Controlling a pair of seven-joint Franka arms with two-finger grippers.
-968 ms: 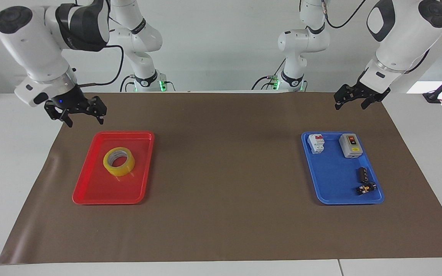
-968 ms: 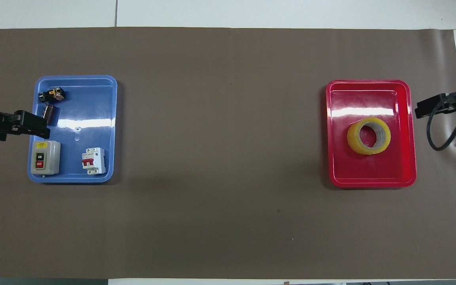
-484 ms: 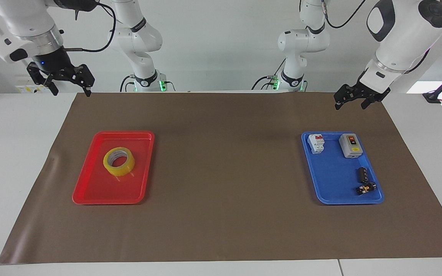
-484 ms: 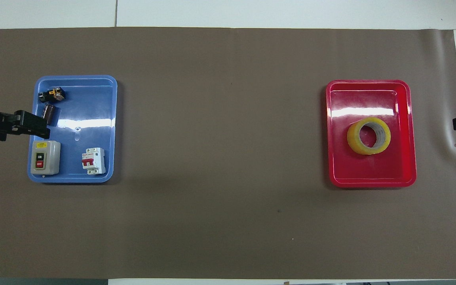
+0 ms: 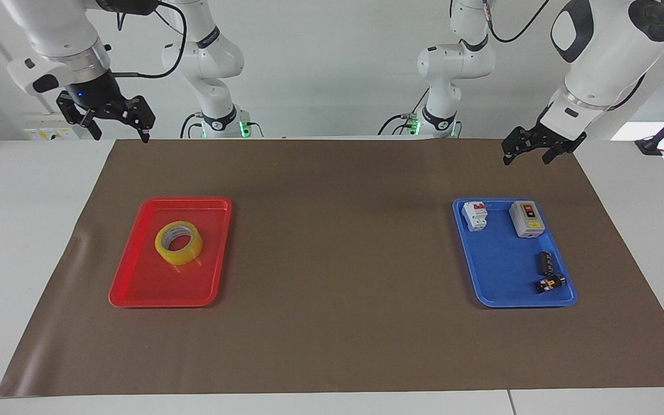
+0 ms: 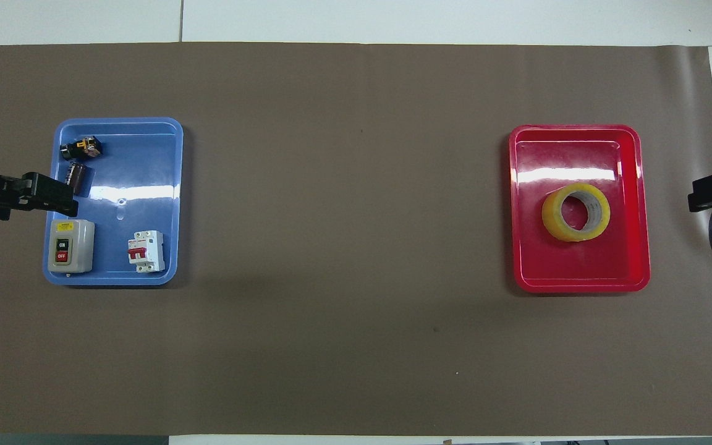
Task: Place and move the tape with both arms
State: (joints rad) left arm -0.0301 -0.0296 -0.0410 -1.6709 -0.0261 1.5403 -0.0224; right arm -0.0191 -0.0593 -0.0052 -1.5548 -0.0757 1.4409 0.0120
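The yellow tape (image 5: pixel 178 242) lies flat in the red tray (image 5: pixel 153 291) at the right arm's end of the table; it also shows in the overhead view (image 6: pixel 575 211). My right gripper (image 5: pixel 123 137) is open and empty, raised over the middle of the brown mat's side edge, apart from the tray. In the overhead view only one of its fingers (image 6: pixel 711 193) shows, beside the red tray (image 6: pixel 578 278). My left gripper (image 5: pixel 526 161) is open and empty, hanging over the mat's edge by the blue tray (image 5: pixel 499 276), and waits.
The blue tray (image 6: pixel 146 167) holds a grey switch box (image 6: pixel 69 246), a white circuit breaker (image 6: pixel 146 250) and two small dark parts (image 6: pixel 81 148). The green-lit bases of my two white arms stand at the robots' edge. A brown mat (image 5: pixel 338 259) covers the table.
My right gripper rose from just beside the red tray and pulled back toward the table's edge, then shifted slightly toward the tray. The tape and my left arm have not moved.
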